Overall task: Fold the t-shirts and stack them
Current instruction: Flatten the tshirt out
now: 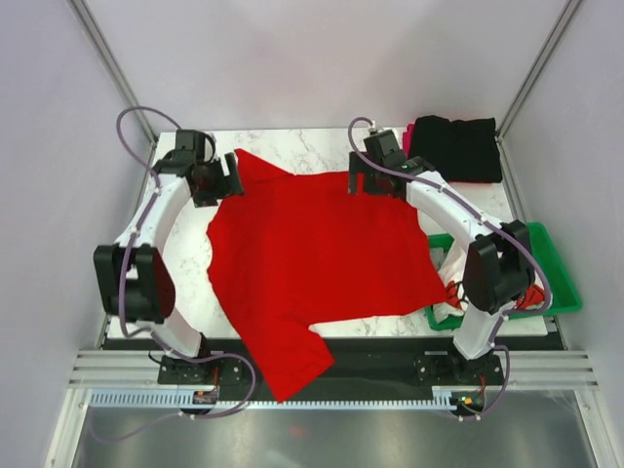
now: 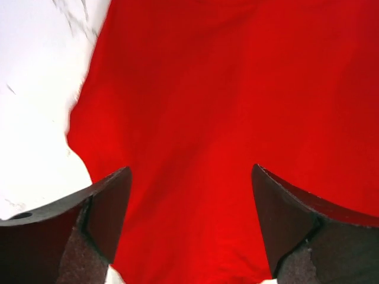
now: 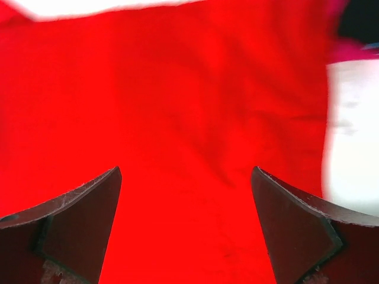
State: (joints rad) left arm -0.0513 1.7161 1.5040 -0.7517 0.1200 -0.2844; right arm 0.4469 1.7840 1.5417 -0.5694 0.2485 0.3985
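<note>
Left fingers (image 2: 109, 207): two dark wedge shapes, spread apart over far-left corner of red t-shirt (image 1: 322, 253). One red t-shirt, soft plain cloth, spread rumpled across middle of white marbled surface (image 1: 312, 146), sleeve hanging over near edge. Right fingers (image 3: 287, 219): spread apart over its far-right edge. One folded black t-shirt (image 1: 458, 148) at far right. One green plastic crate (image 1: 558, 263) holds white cloth (image 1: 446, 310), count unclear.
</note>
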